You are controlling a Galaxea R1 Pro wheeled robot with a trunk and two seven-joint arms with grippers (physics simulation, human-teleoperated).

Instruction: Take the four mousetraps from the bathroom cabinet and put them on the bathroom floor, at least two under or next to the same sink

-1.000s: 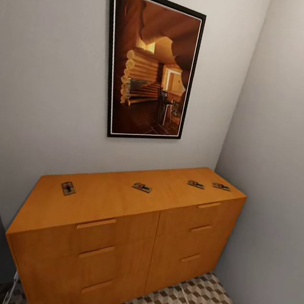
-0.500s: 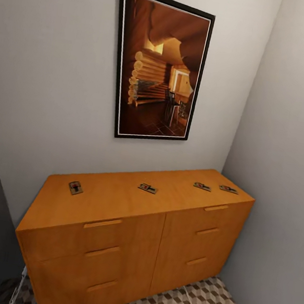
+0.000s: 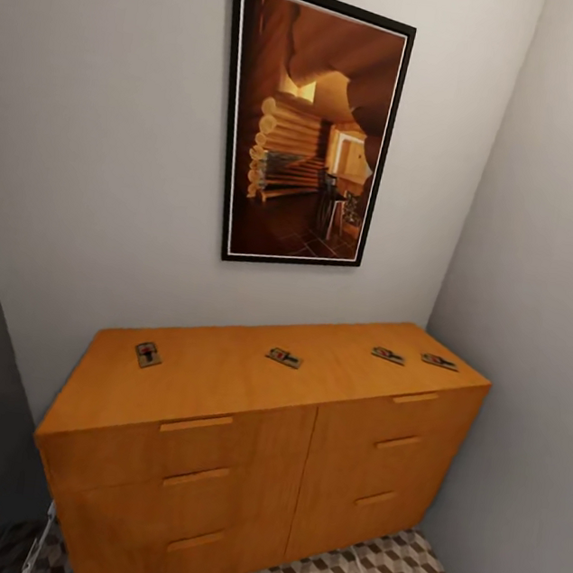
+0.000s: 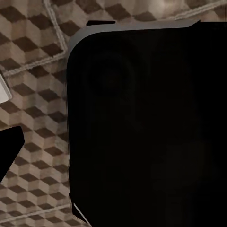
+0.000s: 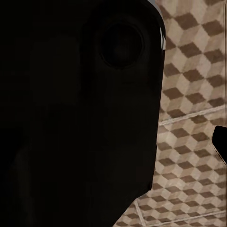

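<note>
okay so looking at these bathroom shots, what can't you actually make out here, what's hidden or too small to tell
- Head view: the four mousetraps on the cabinet are too small to tell whether their wires are set.
- Head view: the cabinet's lower left corner is cut off by the picture's edge.
- Left wrist view: a dark robot part hides most of the floor.
- Right wrist view: a dark robot part does the same; neither end effector's state can be told.

Dark robot body (image 4: 146,127) close before both wrist cameras
</note>
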